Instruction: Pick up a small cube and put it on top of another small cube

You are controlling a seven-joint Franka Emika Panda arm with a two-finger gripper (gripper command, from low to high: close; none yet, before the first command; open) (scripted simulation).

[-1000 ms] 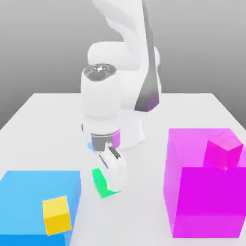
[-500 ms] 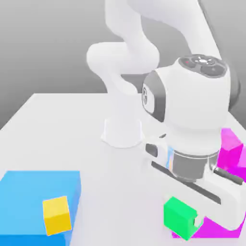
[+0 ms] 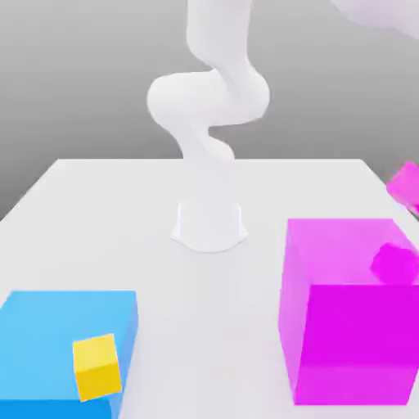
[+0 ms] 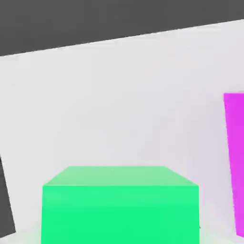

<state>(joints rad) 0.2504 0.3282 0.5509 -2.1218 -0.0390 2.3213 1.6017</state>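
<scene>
The small green cube (image 4: pixel 120 209) sits very close in the hand view, hanging over the white table (image 4: pixel 119 105), so my gripper is shut on it. In the exterior view the arm (image 3: pixel 214 98) rises out of the top of the picture. A small magenta cube-like shape (image 3: pixel 406 185) is at the exterior view's right edge, tilted and partly cut off. A darker magenta patch (image 3: pixel 394 262) lies on top of the large magenta block (image 3: pixel 348 344); whether it is a shadow or a cube, I cannot tell.
A large blue block (image 3: pixel 49 327) stands at the exterior view's front left, with a small yellow cube (image 3: pixel 97 367) on top of it. The arm's round base (image 3: pixel 209 225) sits mid-table. A magenta face (image 4: pixel 234 162) stands beside the green cube in the hand view.
The hand has lifted out of the exterior view, taking the green cube with it. The small magenta cube no longer sits as before on the large block; a pink shape now appears at the right edge.
</scene>
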